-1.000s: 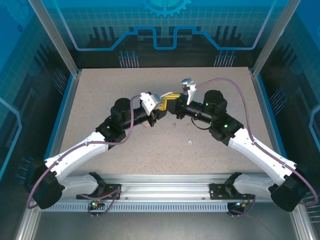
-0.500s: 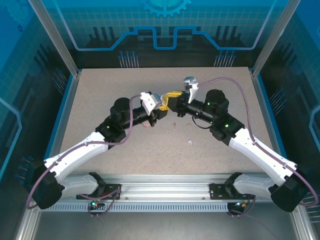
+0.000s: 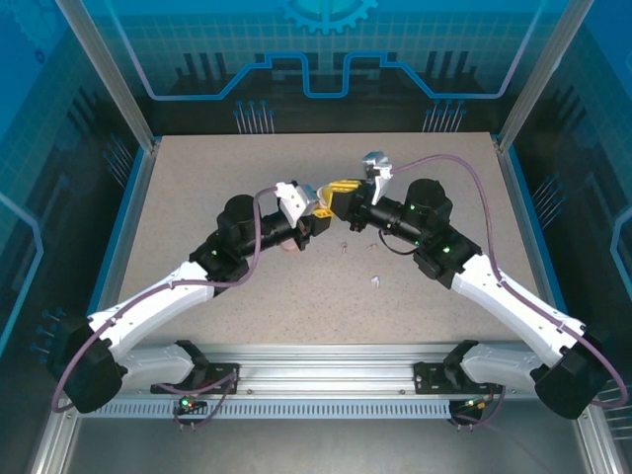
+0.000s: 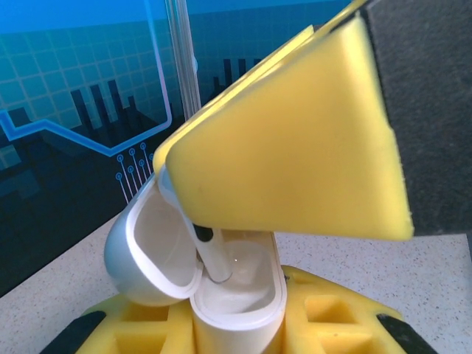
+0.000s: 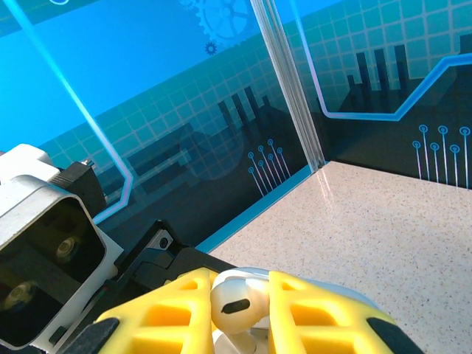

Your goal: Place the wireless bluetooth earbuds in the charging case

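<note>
The right gripper [image 5: 240,299] had its yellow fingers [image 5: 313,310] clamped on a tiny white stemmed plastic earbud [image 5: 236,304], stem tip dipping into the open glossy white charging case [image 4: 247,291] that the left gripper [image 4: 240,332] pinched tight, so I'd say ease straight down, releasing only once seated.

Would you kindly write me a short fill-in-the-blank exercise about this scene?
The left gripper holds a white case whose lid is ___.
The right gripper pinches a small ___ over the case.
Both grippers' fingers are coloured ___.
Missing words: open; earbud; yellow.
</note>
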Action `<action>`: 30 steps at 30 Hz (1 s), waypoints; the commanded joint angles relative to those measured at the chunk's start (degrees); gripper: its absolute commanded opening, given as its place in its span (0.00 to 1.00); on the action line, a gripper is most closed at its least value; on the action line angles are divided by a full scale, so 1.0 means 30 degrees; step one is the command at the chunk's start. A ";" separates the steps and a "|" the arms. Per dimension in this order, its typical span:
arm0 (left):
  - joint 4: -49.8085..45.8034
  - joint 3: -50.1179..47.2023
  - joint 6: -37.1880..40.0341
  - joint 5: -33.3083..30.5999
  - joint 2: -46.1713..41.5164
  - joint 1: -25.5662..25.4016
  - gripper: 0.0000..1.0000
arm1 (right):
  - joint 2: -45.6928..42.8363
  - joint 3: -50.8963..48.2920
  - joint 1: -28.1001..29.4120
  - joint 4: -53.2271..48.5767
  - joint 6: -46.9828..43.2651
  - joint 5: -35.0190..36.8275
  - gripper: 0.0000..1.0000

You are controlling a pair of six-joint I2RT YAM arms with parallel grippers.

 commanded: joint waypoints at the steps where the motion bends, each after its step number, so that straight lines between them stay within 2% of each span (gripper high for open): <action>1: 0.3606 0.0378 -0.0248 0.1356 -0.0946 -0.0841 0.00 | 0.0471 -0.0700 0.0259 -0.1482 -0.0150 0.0553 0.19; 22: 0.3658 0.0497 -0.0117 0.0896 -0.0948 -0.0874 0.00 | 0.0413 -0.0687 0.0831 -0.2099 -0.0679 0.0635 0.20; 27: 0.3812 0.0440 -0.0206 0.0853 -0.1009 -0.0871 0.00 | 0.0209 -0.0746 0.0686 -0.2333 -0.0523 0.1242 0.36; 28: 0.3841 0.0408 -0.0205 0.0831 -0.1041 -0.0882 0.00 | 0.0110 -0.0701 0.0605 -0.2334 -0.0439 0.1322 0.46; 30: 0.3937 0.0321 -0.0231 0.0755 -0.1038 -0.0875 0.00 | -0.0094 -0.0602 0.0382 -0.2339 -0.0269 0.1394 0.54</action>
